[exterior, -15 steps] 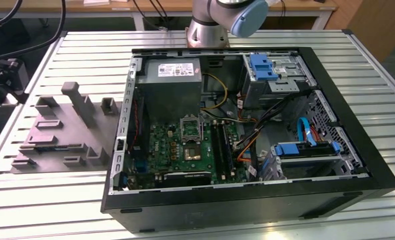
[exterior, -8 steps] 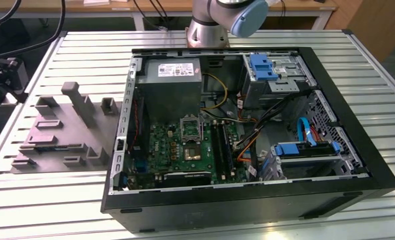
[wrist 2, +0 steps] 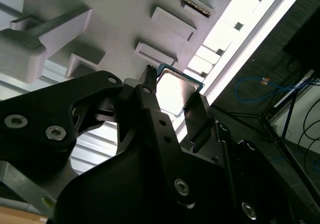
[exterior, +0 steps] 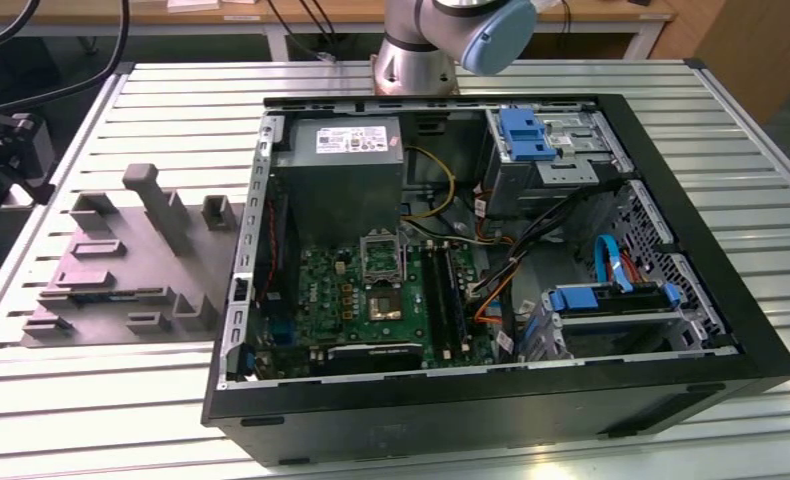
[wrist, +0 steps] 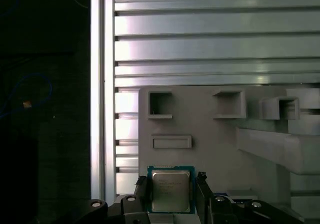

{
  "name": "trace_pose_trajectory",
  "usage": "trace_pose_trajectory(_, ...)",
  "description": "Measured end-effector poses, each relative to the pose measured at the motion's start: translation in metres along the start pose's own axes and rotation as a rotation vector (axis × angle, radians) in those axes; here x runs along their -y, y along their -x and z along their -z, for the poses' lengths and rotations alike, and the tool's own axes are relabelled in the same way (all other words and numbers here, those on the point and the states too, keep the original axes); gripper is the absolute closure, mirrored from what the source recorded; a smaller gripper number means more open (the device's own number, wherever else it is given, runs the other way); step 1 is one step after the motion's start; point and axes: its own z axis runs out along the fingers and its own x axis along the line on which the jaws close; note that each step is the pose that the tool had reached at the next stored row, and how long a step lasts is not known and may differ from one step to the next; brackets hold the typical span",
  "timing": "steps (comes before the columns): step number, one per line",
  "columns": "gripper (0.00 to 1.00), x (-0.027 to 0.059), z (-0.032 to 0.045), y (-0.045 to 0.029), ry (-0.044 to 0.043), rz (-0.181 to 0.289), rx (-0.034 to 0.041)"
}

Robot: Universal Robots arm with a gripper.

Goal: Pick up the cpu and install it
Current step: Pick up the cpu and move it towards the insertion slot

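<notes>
Pincer (wrist: 172,181) is clamping the cpu (wrist: 171,194) by 2 opposite edges, silvery top showing in both wrist views. It's hanging well above the grey fixture plate (wrist: 210,134) nr the worktop (wrist: 210,49) edge. Plate's lying at the exterior view's left, beside the open PC case (exterior: 502,410).

**Hidden and cropped items**
- cpu (wrist: 171,194): sides partly hidden by pincer fingers in the first wrist view.
- cpu (wrist 2: 175,92), second wrist view: lower part hidden behind pincer (wrist 2: 176,88) fingers (wrist 2: 150,104).
- fixture plate (wrist: 215,134): one side cropped, first wrist view.
- robot arm (exterior: 449,35): upper links cropped, exterior view.
</notes>
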Motion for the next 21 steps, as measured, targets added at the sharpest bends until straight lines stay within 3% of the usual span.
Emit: trace_pose_trajectory(21, 0.53, -0.0004, 0.0063, -0.0002, -0.0002, 0.0, -0.0003)
